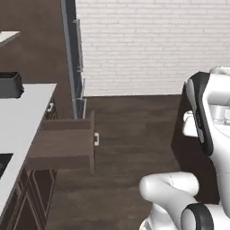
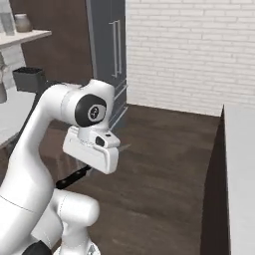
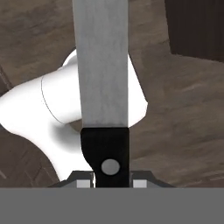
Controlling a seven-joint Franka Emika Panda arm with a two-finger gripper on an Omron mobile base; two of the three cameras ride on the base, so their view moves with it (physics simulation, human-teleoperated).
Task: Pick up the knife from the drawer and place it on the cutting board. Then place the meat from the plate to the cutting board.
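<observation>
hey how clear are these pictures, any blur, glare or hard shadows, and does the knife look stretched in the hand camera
Hand view: the knife looms large and close, its blade a flat grey band with no glare, the gripper shut on its black handle. Left base view: soft, even light and slightly blurred; the open drawer casts no hard shadow. Right base view: also soft; the knife handle is a small dark sliver.

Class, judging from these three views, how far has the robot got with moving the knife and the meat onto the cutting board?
Done: the drawer stands open and the knife is out of it. In hand: the gripper is shut on the knife's black handle, blade pointing away, above the wooden floor. Left: laying the knife on the cutting board, then moving the meat from the plate to it.
</observation>
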